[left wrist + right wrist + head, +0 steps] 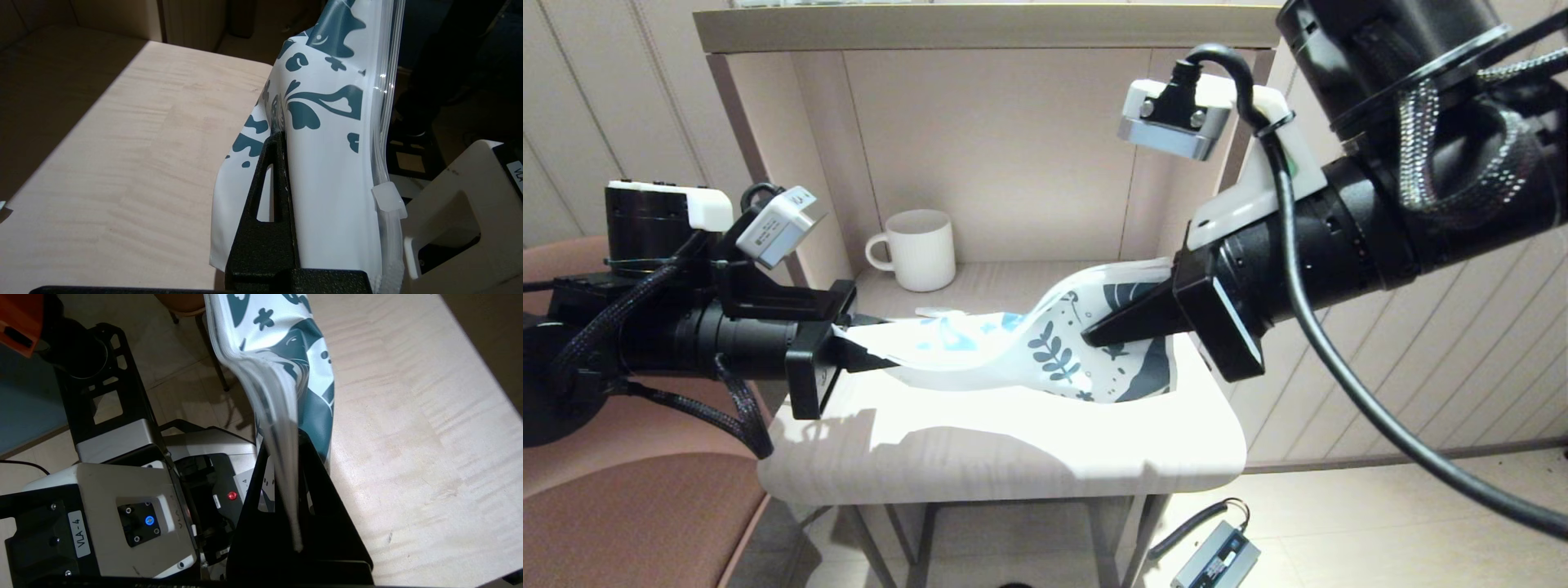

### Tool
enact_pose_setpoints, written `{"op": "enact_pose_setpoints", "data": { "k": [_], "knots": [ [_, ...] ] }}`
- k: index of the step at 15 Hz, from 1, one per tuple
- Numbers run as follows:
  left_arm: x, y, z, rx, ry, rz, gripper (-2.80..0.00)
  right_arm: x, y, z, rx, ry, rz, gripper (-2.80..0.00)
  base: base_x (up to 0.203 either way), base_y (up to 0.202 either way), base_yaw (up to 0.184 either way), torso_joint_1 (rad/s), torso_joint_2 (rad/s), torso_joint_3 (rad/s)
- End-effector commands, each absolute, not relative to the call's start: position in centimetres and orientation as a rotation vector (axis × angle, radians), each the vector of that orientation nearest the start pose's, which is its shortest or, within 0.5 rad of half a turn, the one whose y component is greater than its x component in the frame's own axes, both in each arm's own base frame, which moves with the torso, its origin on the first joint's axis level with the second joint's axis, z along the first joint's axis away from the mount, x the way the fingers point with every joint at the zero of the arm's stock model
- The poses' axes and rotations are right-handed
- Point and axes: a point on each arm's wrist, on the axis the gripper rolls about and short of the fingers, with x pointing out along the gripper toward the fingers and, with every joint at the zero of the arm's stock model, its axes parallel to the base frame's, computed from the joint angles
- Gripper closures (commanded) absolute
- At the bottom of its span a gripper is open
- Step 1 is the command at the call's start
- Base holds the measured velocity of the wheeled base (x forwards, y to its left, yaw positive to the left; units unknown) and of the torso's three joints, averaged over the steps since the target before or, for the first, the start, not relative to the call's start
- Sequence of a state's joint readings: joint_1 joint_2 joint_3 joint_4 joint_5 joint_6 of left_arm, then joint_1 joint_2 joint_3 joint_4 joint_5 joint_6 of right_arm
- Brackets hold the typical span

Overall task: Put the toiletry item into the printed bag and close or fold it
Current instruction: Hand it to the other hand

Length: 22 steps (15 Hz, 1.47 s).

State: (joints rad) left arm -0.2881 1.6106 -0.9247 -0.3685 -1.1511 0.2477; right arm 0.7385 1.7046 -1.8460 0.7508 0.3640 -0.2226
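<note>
The printed bag (1045,351), a white pouch with dark teal leaves, hangs stretched between both grippers just above the pale table (1013,457). My left gripper (866,349) is shut on its plain white end. My right gripper (1098,333) is shut on the leaf-printed end, which is lifted higher. In the left wrist view the bag (335,171) stands on edge against a black finger (269,196), with a clear zip slider (388,198) on its ribbed edge. In the right wrist view the bag's zip edge (282,416) runs between the fingers of the right gripper (286,451). The pouch's own print looks light blue in the bright light; the toiletry item itself is not plainly seen.
A white ribbed mug (919,249) stands at the back of the shelf nook, behind the bag. The nook's side walls close in left and right. A brown chair (629,506) is at the left, and a power adapter (1217,559) lies on the floor.
</note>
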Motion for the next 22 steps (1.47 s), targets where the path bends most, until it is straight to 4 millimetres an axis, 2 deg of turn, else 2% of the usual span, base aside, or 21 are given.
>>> {"op": "enact_pose_setpoints", "data": {
  "k": [1, 4, 6, 9, 11, 14, 22],
  "knots": [
    [26.3, -9.9, 21.9, 0.057, 0.133, -1.46, 0.0, 20.7, 21.3, 32.8, -0.33, 0.547, 1.169, 0.0, 0.0, 0.0, 0.0, 0.0, 0.0, 0.0],
    [26.3, -10.0, 21.9, 0.058, 0.134, -1.46, 0.0, 21.5, 23.1, 31.7, -0.342, 0.549, 1.191, 0.0, 0.0, 0.0, 0.0, 0.0, 0.0, 0.0],
    [26.4, -10.0, 21.7, 0.057, 0.137, -1.46, 0.0, 21.5, 23.1, 31.7, -0.342, 0.547, 1.187, 0.0, 0.0, 0.0, 0.0, 0.0, 0.0, 0.0],
    [26.8, -10.1, 21.7, 0.053, 0.141, -1.46, 0.0, 20.7, 21.4, 32.8, -0.33, 0.518, 1.167, 0.0, 0.0, 0.0, 0.0, 0.0, 0.0, 0.0],
    [27.2, -10.2, 21.7, 0.052, 0.143, -1.458, 0.0, 20.3, 19.6, 33.5, -0.317, 0.5, 1.134, 0.0, 0.0, 0.0, 0.0, 0.0, 0.0, 0.0],
    [27.2, -10.2, 21.5, 0.049, 0.15, -1.458, 0.0, 19.8, 18.1, 33.3, -0.312, 0.514, 1.104, 0.0, 0.0, 0.0, 0.0, 0.0, 0.0, 0.0],
    [27.2, -10.2, 21.3, 0.044, 0.16, -1.461, 0.0, 19.4, 17.6, 31.8, -0.313, 0.529, 1.103, 0.0, 0.0, 0.0, 0.0, 0.0, 0.0, 0.0]
  ]
}}
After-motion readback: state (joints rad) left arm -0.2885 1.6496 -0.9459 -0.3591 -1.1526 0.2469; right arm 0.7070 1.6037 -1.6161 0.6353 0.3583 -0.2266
